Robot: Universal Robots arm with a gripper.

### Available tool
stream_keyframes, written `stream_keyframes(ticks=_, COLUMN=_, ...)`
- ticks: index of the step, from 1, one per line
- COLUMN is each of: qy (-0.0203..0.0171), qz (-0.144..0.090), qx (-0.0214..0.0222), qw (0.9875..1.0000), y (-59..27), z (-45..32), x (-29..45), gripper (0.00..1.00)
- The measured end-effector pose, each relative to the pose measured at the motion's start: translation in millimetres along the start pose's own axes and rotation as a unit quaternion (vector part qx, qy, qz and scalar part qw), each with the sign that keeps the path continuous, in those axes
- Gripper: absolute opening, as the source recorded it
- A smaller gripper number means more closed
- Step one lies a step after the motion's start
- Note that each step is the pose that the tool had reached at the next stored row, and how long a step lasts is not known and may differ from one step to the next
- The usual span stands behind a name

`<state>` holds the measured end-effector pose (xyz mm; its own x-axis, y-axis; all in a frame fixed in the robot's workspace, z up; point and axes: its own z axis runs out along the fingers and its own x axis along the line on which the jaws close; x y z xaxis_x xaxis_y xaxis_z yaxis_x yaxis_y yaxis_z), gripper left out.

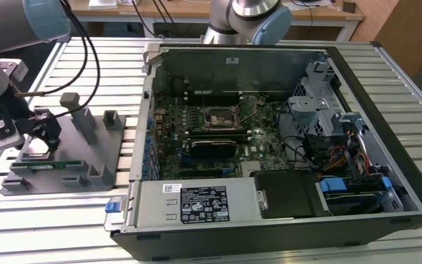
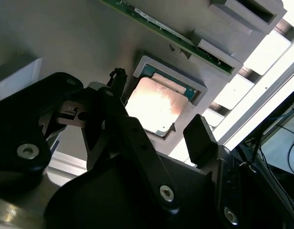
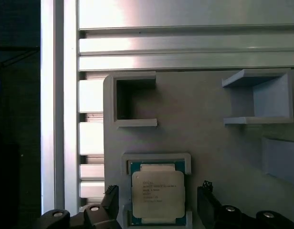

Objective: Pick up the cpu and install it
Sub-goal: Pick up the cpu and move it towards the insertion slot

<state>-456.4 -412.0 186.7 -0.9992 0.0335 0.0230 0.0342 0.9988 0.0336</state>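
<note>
– Leaning down over the flat grey plastic fixture plate (image 1: 86,151), the arm's black gripper (image 1: 46,136) showed in the exterior view.
– Closer, the first wrist view showed its fingers (image 3: 205,198) spread wide, straddling the small silvery square cpu (image 3: 158,193) seated in that plate's recess.

A table (image 1: 42,231) of pale metal slats with narrow gaps between them carries everything. A flat grey plate (image 1: 86,151) with raised blocks and open pockets lies on it at the exterior view's left. In the first wrist view, the plate's edge lies near the table's edge, with bare slats showing past it. Just beside the plate, toward the exterior view's right, an open computer case (image 1: 233,71) lies on its side across the table's middle.
</note>
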Motion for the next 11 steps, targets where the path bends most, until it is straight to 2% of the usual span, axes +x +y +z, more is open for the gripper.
stream_keyframes(ticks=4, qy=-0.0004, qz=0.000, qx=0.0000, qw=1.0000, y=1.5, z=0.2, x=1.1, gripper=0.74)
stream_keyframes(ticks=5, qy=-0.0013, qz=0.000, qx=-0.0001, qw=1.0000, y=1.7, z=0.2, x=1.7, gripper=0.74)
stream_keyframes(ticks=6, qy=-0.0024, qz=0.000, qx=-0.0001, qw=1.0000, y=1.9, z=0.2, x=2.2, gripper=0.67)
stream_keyframes(ticks=11, qy=-0.0075, qz=0.000, qx=-0.0002, qw=1.0000, y=2.2, z=0.9, x=5.0, gripper=0.67)
